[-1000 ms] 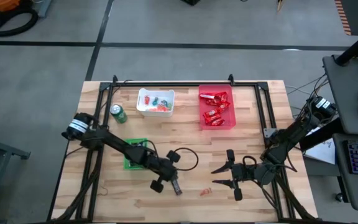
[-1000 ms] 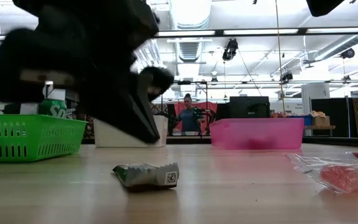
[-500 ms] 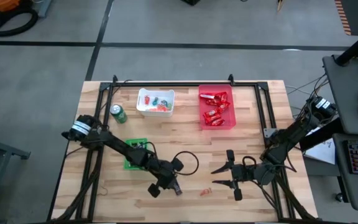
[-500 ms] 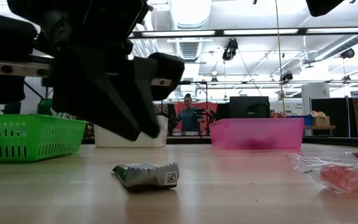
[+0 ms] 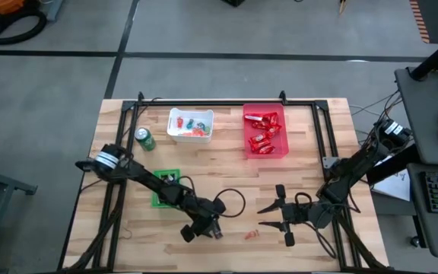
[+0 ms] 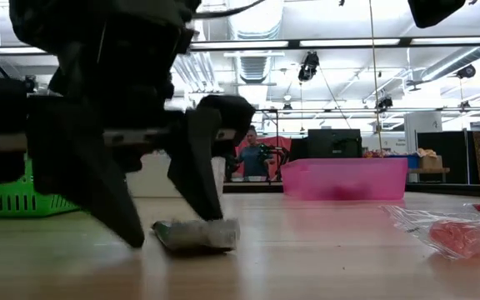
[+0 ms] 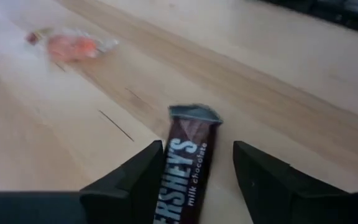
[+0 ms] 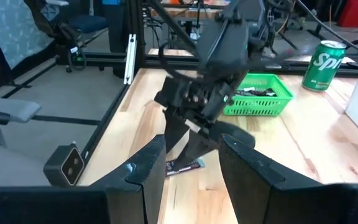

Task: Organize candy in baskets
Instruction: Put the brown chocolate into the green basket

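Note:
A dark-wrapped chocolate mini bar (image 7: 186, 171) lies flat on the wooden table near its front edge. My left gripper (image 7: 197, 147) is open and stands down over it, one finger along each long side; the low view shows its fingertips (image 6: 132, 237) down at the tabletop. A clear-wrapped orange candy (image 5: 251, 233) lies a little to the bar's right. My right gripper (image 5: 272, 217) hovers open at the front right with nothing between its fingers. The green basket (image 5: 166, 186) is partly hidden under the left arm. The white basket (image 5: 191, 125) and the red basket (image 5: 265, 131) hold candy. My left gripper comes from above at a slant, its fingers lying along the bar, which rests flat on the table. One finger (image 7: 143, 177) sits right at the bar's long edge (image 7: 166, 168); whether it touches, I cannot tell. The other finger stands apart.
A green drink can (image 5: 144, 138) stands left of the white basket. A black frame (image 5: 226, 102) runs along the table's far edge and down both sides. A cable loops beside the left gripper. A person stands in the room beyond the table.
My left gripper has opened from shut and come down toward the table, so its fingers now stand on either side of the mini bar. The bar has stayed where it was. My right gripper has kept still.

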